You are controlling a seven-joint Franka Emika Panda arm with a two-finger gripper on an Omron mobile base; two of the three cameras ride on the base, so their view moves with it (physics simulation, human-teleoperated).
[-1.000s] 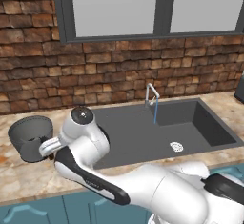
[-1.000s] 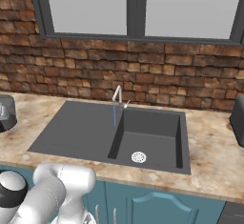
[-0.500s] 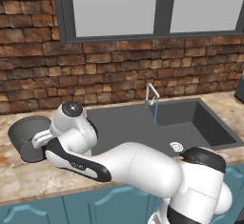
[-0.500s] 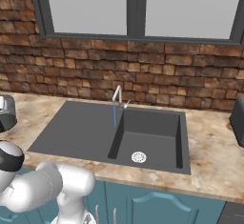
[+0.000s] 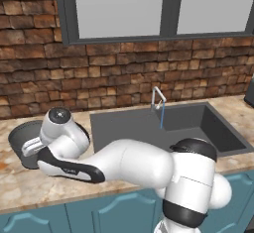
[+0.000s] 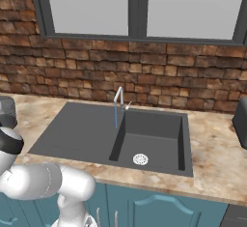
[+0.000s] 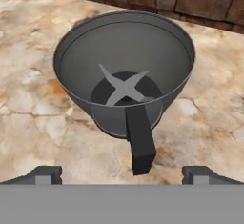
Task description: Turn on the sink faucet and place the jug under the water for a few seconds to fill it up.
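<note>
Two finger tips spread wide, the gripper [image 7: 121, 174] hangs empty over the jug [image 7: 124, 70], black handle [image 7: 139, 142] between them. Jug stands upright on the counter [image 5: 20, 187], left of the sink [image 5: 129, 123]; water [image 5: 161, 117] runs from the sink faucet [image 5: 158, 97].

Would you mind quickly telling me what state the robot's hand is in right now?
Hand: open and holding nothing; its fingertips stand wide apart just short of the jug's black handle.
</note>
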